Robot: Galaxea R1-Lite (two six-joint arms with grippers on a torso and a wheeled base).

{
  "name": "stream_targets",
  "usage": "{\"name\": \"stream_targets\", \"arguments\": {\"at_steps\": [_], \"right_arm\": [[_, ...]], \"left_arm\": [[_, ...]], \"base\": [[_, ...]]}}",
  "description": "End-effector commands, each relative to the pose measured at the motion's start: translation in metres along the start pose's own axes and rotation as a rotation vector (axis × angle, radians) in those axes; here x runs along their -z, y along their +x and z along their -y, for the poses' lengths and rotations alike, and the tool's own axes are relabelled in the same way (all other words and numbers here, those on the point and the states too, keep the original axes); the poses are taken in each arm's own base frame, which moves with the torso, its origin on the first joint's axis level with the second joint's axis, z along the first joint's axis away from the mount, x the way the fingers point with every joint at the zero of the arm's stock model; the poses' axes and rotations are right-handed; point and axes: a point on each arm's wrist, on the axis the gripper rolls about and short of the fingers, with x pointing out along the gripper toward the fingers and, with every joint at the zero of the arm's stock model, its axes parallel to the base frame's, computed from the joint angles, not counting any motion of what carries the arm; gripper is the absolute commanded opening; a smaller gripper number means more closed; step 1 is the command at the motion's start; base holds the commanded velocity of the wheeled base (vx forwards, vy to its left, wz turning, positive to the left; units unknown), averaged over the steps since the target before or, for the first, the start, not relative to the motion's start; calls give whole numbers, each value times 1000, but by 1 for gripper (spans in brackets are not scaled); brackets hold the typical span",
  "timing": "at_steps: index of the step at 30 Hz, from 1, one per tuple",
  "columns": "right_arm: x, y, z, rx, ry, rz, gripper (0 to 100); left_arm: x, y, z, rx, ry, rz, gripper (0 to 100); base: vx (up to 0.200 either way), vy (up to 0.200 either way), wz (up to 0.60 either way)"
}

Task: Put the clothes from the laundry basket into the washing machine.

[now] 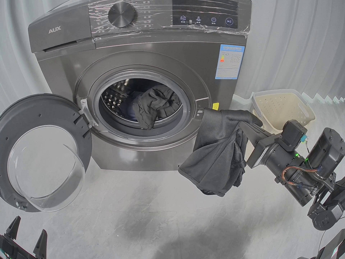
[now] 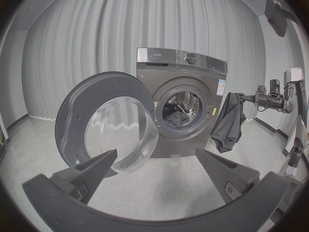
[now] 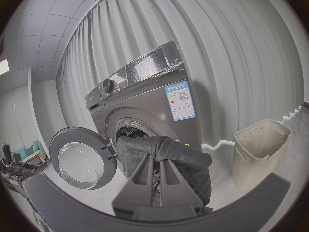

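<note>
One dark garment (image 1: 215, 151) hangs limp from my right gripper (image 3: 155, 158), which is pinched narrow on a top fold just right of the washing machine (image 1: 143, 56) opening. It looks soft and light, so I'd grip it bunched. A second garment (image 1: 154, 105) drapes over the drum lip. The laundry basket (image 1: 284, 108) looks empty. My left gripper (image 1: 27, 232) waits low, spread wide.

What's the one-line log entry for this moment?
right gripper: shut on black garment | left gripper: open | washing machine: door open, dark clothes in drum | laundry basket: beside machine
</note>
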Motion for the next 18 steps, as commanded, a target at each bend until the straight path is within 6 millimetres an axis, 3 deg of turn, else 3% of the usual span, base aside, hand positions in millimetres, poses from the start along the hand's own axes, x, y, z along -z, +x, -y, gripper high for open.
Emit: {"name": "stream_targets", "arguments": {"at_steps": [1, 18], "right_arm": [[1, 0, 0, 0, -1, -2, 0], [2, 0, -1, -3, -2, -10, 0]], "left_arm": [[4, 0, 0, 0, 0, -1, 100], [3, 0, 0, 0, 1, 0, 100]], "base": [[0, 200, 0], [0, 12, 0]]}}
